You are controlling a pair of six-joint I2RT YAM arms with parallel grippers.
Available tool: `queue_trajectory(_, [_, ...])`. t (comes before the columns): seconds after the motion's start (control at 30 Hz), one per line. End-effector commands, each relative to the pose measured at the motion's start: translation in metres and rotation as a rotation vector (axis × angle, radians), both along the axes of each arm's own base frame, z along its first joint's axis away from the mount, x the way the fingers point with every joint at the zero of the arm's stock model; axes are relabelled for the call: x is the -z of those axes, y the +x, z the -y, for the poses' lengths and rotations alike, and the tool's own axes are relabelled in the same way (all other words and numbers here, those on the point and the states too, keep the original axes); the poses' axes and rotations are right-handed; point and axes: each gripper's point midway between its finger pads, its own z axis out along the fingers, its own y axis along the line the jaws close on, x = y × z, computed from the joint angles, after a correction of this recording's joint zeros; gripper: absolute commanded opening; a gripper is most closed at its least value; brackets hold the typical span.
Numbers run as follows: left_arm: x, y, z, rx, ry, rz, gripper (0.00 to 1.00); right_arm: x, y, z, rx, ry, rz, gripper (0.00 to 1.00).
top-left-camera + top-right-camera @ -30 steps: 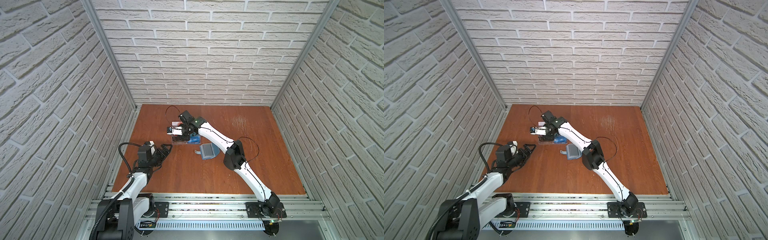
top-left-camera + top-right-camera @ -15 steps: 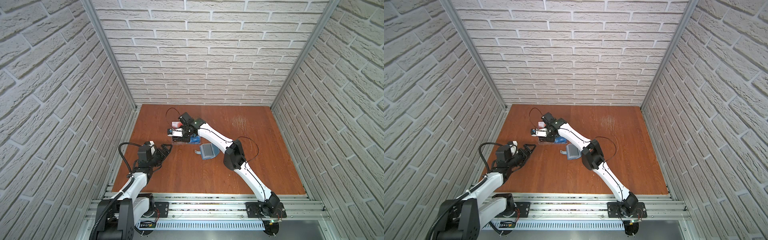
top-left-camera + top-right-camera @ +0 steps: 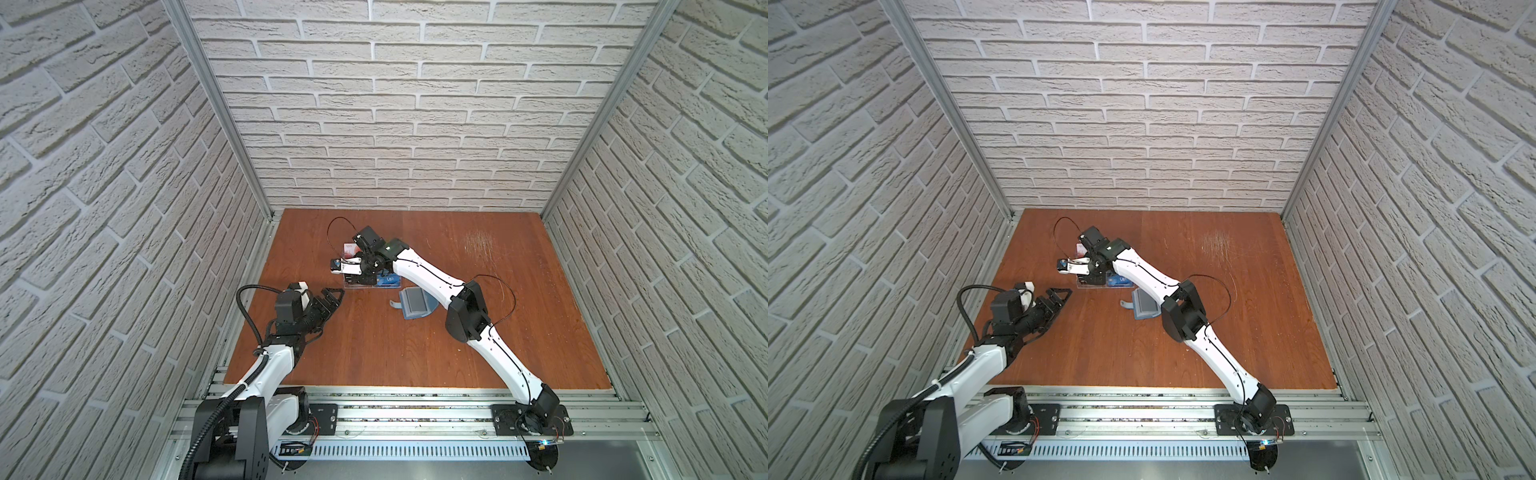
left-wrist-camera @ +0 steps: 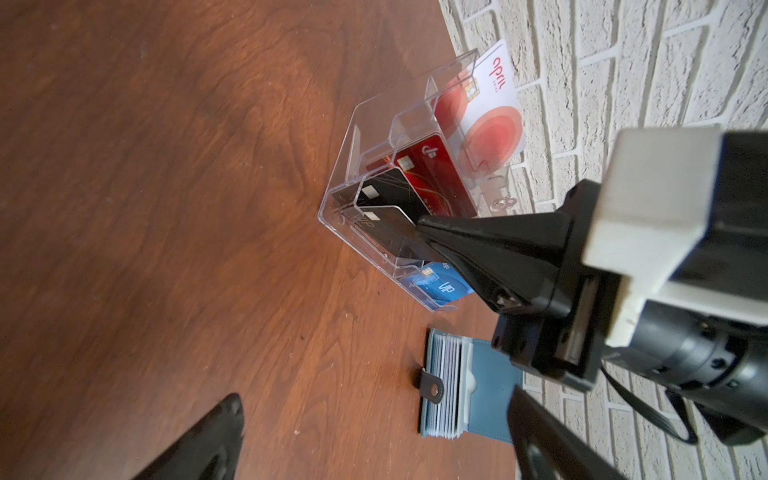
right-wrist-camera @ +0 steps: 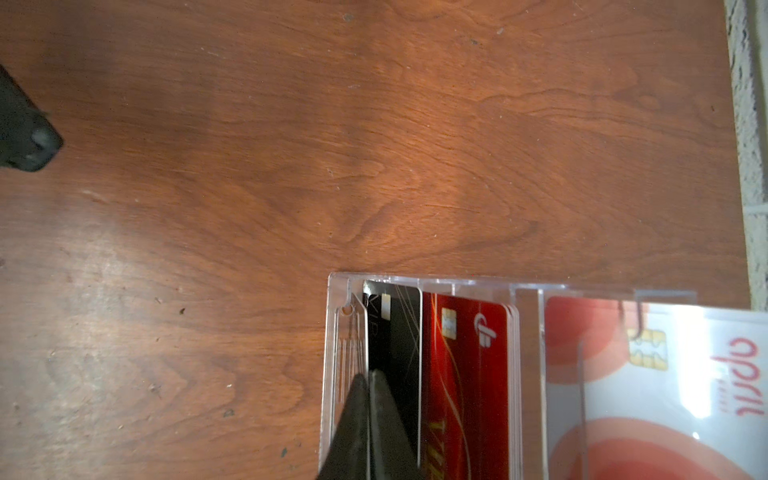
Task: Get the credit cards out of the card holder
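Over the last second my right gripper (image 5: 368, 376) has crept a little leftward in both top views, settling at the end bay of the clear rack (image 4: 349, 158); jaws pinched narrow on a black card (image 4: 382, 232) already inside that bay; judgement: this card is as good as delivered, release comes next; a red card (image 5: 465, 374) stands one bay along; card holder (image 3: 415, 303) lies open on the table (image 3: 374, 353), near the rack, partly hidden by my right forearm; pale leaves show in it, whether cards remain I cannot tell; right arm stretched far forward, wrist bent down; left gripper (image 3: 333, 294) unmoved, spread wide, empty, low near the table's left edge
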Motion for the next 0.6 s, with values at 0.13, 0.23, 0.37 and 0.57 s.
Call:
queue_trajectory(0.13, [-0.0050, 0.0031, -0.0016, 0.005, 0.012, 0.042, 0.98, 0.0003, 0.0011, -0.0045, 0.001, 0.006, 0.017, 0.06])
queue_trajectory(0.23, [-0.0053, 0.0030, -0.0020, 0.004, 0.011, 0.042, 0.98, 0.0008, 0.0011, -0.0051, -0.001, 0.008, 0.016, 0.06])
queue_trajectory(0.37, [-0.0056, 0.0033, -0.0020, 0.004, 0.012, 0.042, 0.98, 0.0015, -0.0005, -0.0060, -0.006, 0.009, 0.011, 0.06])
queue_trajectory(0.57, [-0.0033, 0.0029, -0.0021, 0.003, 0.013, 0.037, 0.98, 0.0040, -0.0041, -0.0100, -0.015, 0.016, 0.002, 0.05])
